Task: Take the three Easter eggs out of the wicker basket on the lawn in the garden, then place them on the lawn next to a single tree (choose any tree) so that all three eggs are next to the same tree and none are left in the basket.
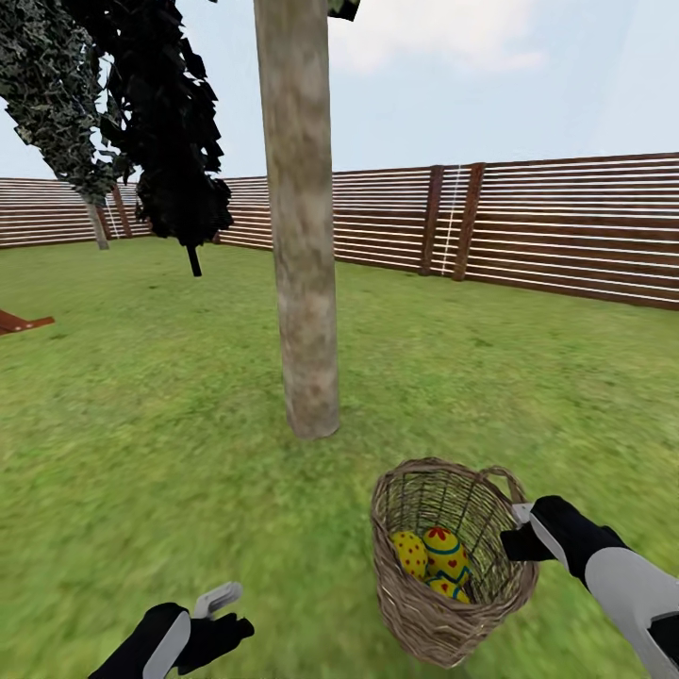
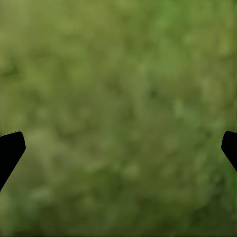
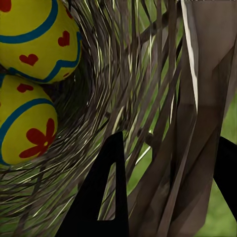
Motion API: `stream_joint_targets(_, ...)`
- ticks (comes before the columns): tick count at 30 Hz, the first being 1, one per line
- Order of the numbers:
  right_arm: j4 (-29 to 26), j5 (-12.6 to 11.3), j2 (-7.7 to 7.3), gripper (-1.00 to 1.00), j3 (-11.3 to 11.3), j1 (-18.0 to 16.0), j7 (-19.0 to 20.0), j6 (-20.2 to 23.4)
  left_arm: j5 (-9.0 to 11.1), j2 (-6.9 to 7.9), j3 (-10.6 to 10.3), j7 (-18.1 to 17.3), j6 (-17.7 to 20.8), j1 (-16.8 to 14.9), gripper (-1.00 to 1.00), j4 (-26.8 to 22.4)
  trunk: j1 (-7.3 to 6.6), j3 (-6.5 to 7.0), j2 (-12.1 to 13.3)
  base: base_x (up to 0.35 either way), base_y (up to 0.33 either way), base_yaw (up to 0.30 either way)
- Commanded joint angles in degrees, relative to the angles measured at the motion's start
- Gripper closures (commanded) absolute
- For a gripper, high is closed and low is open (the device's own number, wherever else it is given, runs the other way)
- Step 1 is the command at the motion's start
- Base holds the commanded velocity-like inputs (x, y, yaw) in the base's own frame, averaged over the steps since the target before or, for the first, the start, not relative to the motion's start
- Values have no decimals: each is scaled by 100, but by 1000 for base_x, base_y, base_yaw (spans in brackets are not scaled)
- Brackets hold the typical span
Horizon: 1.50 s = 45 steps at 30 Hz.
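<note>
On the lawn (image 1: 141, 453), just in front of the tree (image 1: 304, 283), sat the wicker basket (image 1: 443, 604), tilted so its mouth faced me, with the three Easter eggs (image 1: 436, 563) bunched together at its bottom. My right tool (image 1: 521, 530) was at the basket's rim on its right side; through the right wrist camera I saw one dark finger (image 3: 101, 197) inside the weave and the other outside at the frame's edge, with the rim and handle strip (image 3: 197, 123) running between them, so it was pinching the wicker basket's wall. Two of the eggs (image 3: 29, 44) lay close by in that view, yellow with red hearts and blue bands. My left tool (image 1: 219, 613) hovered low over bare grass to the left of the basket, well apart from it, its fingers spread wide, nothing between them. Behind the tree ran the slatted wooden fence (image 1: 566, 226), and a dark conical tree (image 1: 179, 141) stood further back on the left
</note>
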Motion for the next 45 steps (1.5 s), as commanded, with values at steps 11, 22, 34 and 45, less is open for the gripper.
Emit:
stream_joint_targets(11,-26,25,22,-100,29,242,-17,-3,0,5,-25,-12,-96,-5,-100,2,3,-8,1,0,0,0)
stream_joint_targets(22,-26,25,49,-100,38,242,-17,-12,0,14,-17,-16,-117,-5,-100,-4,3,-8,1,0,0,0)
stream_joint_targets(34,-26,27,119,-100,44,242,-26,-15,16,9,6,168,-117,-5,-100,-4,-28,258,17,0,0,0)
stream_joint_targets(45,-26,34,125,-100,47,242,-26,-12,46,5,8,471,-134,-5,-100,-4,-56,502,32,0,16,0)
